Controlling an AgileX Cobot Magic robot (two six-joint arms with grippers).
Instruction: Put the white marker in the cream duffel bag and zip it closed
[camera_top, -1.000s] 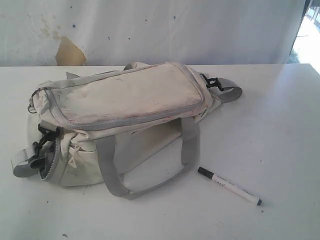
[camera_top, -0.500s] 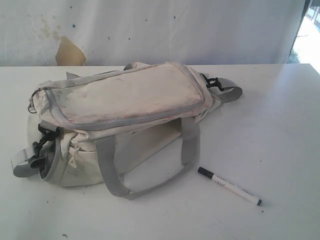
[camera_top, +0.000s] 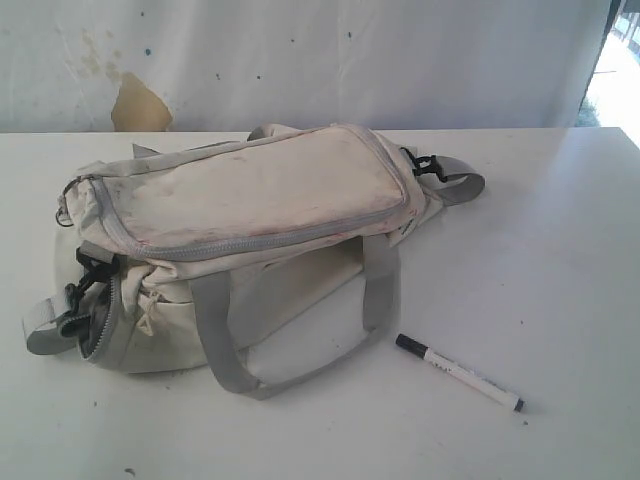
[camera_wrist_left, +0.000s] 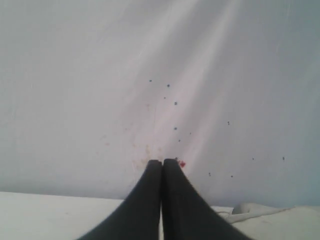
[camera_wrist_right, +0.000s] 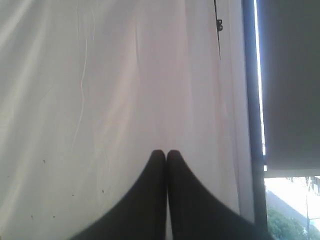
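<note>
White marker (camera_top: 459, 373) lies untouched beside the cream duffel bag (camera_top: 250, 190), pickup not begun; left gripper (camera_wrist_left: 162, 162) and right gripper (camera_wrist_right: 166, 152), fingers pressed together and empty, must open and reach.

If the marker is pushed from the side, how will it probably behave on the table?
The marker lies flat on the smooth table and looks round, so a sideways nudge would probably roll it. It is slim and straight, so it is likely stiff and light and should lift without bending. Its smooth barrel may slip in a loose grip.
</note>
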